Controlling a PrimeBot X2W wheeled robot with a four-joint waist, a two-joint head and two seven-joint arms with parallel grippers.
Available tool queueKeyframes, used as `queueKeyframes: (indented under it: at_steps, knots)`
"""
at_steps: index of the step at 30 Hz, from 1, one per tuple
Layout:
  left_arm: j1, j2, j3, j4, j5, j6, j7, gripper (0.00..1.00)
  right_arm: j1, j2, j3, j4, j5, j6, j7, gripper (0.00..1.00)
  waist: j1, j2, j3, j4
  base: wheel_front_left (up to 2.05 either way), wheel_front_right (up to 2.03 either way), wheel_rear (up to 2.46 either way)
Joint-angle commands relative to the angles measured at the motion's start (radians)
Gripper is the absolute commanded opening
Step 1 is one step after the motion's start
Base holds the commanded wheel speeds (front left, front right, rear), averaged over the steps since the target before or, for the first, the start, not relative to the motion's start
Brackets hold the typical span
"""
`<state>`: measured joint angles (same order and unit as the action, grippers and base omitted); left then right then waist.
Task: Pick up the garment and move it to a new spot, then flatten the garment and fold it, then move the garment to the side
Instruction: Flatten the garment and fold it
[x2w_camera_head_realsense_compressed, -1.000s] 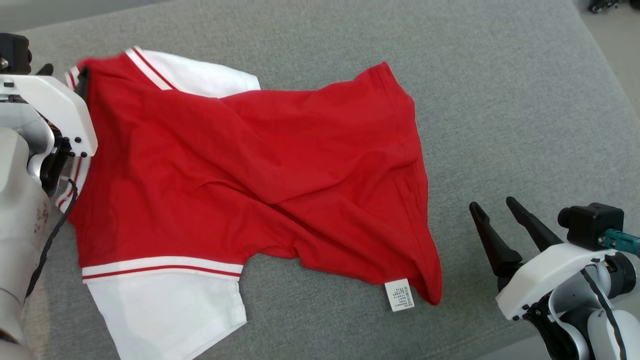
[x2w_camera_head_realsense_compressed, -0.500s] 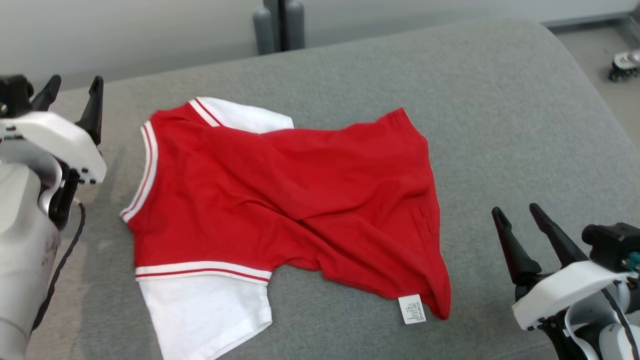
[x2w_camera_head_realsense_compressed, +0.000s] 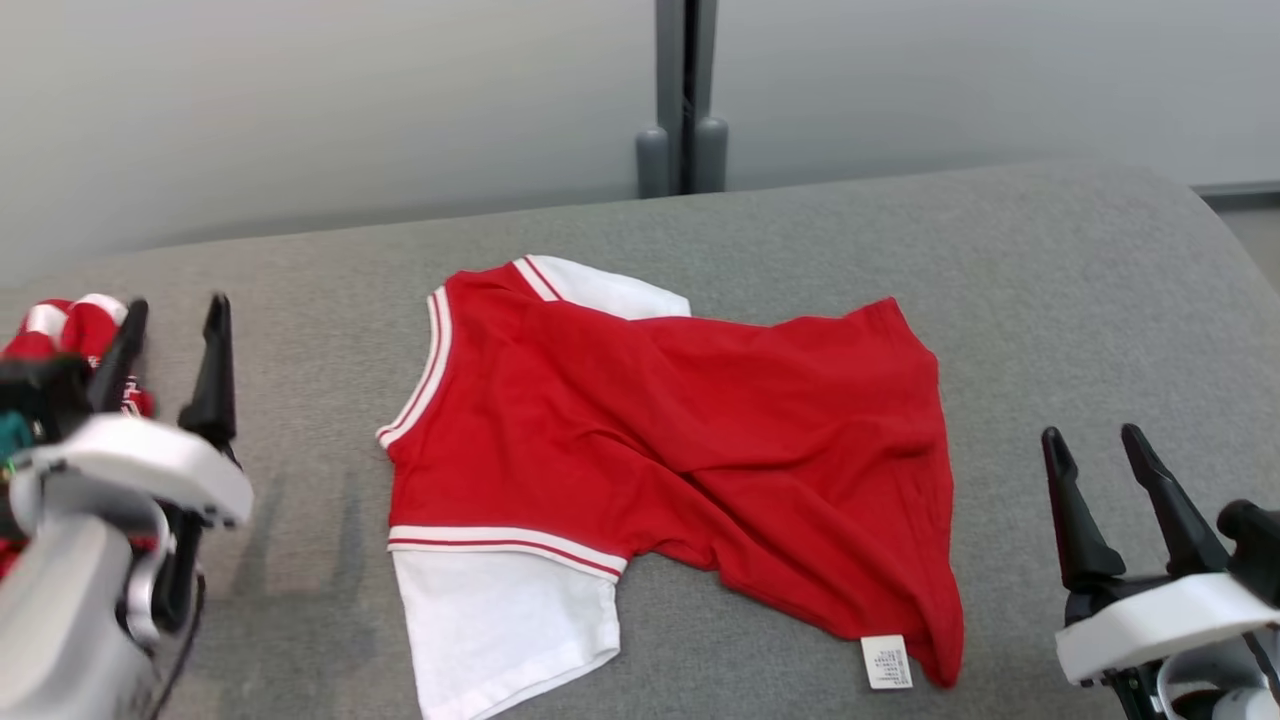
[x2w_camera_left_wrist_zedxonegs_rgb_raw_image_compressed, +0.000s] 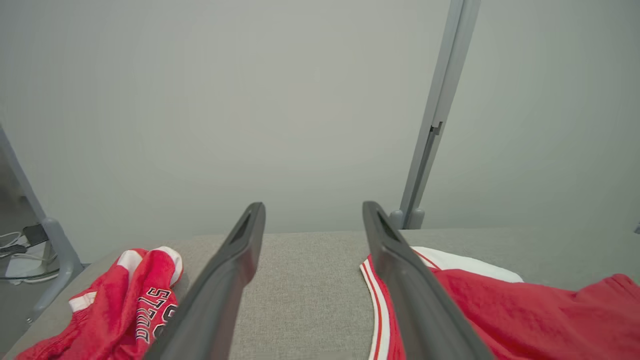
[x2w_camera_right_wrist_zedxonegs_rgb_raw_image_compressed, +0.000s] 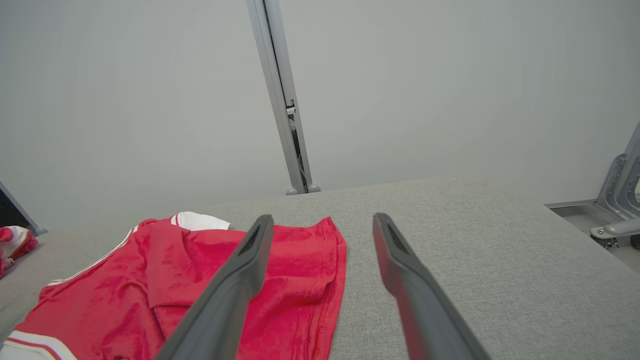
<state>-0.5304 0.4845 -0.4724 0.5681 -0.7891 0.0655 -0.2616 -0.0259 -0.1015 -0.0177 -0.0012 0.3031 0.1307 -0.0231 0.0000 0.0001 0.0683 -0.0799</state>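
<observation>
Plainly unfolded as yet, the red-and-white jersey (x2w_camera_head_realsense_compressed: 660, 450) lay rumpled at the middle of the grey cushion (x2w_camera_head_realsense_compressed: 1050, 280), with one white sleeve (x2w_camera_head_realsense_compressed: 500, 630) at its 7 o'clock and a care label (x2w_camera_head_realsense_compressed: 886, 661) at its 5 o'clock. Our left gripper (x2w_camera_head_realsense_compressed: 177, 305) hovered at the jersey's 9 o'clock and our right gripper (x2w_camera_head_realsense_compressed: 1092, 435) at its 4 o'clock, both spread wide and carrying nothing. A second red garment (x2w_camera_head_realsense_compressed: 60, 330) sat bunched at the cushion's 9 o'clock edge. We judged flattening to be the step in hand. The next move called for pinching the hem corner by the label and the striped neck edge (x2w_camera_head_realsense_compressed: 420, 380), then drawing them apart.
</observation>
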Motion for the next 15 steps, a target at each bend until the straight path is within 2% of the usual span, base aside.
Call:
queueKeyframes:
  at_steps: [1, 6, 9, 10, 15]
  knots:
    - [0.063, 0.002, 0.021, -0.067, 0.009, 0.032, -0.004, 1.0, 0.018, 0.002, -0.01, 0.0, -0.005, 0.0, -0.017, 1.0, 0.0, -0.0001, -0.021, 0.023, 0.0, 0.0, 0.0]
    - [0.276, 0.005, 0.096, -0.312, 0.028, 0.138, -0.004, 1.0, 0.061, 0.019, -0.03, -0.011, -0.015, 0.0, -0.052, 1.0, 0.0, -0.0001, -0.042, 0.038, 0.0, 0.0, 0.0]
    - [0.37, 0.0, 0.102, -0.424, 0.036, 0.179, -0.003, 1.0, 0.082, 0.024, -0.038, -0.015, -0.022, 0.0, -0.058, 1.0, 0.0, -0.0001, -0.049, 0.041, 0.0, 0.0, 0.0]
    - [0.37, 0.0, 0.102, -0.424, 0.036, 0.179, -0.003, 1.0, 0.082, 0.024, -0.038, -0.015, -0.022, 0.0, -0.058, 1.0, 0.0, -0.0001, -0.049, 0.041, 0.0, 0.0, 0.0]
    - [0.479, -0.018, 0.119, -0.545, 0.06, 0.236, -0.003, 1.0, 0.107, 0.03, -0.044, -0.024, -0.049, 0.0, -0.055, 1.0, 0.0, -0.0001, -0.054, 0.036, 0.0, 0.0, 0.0]
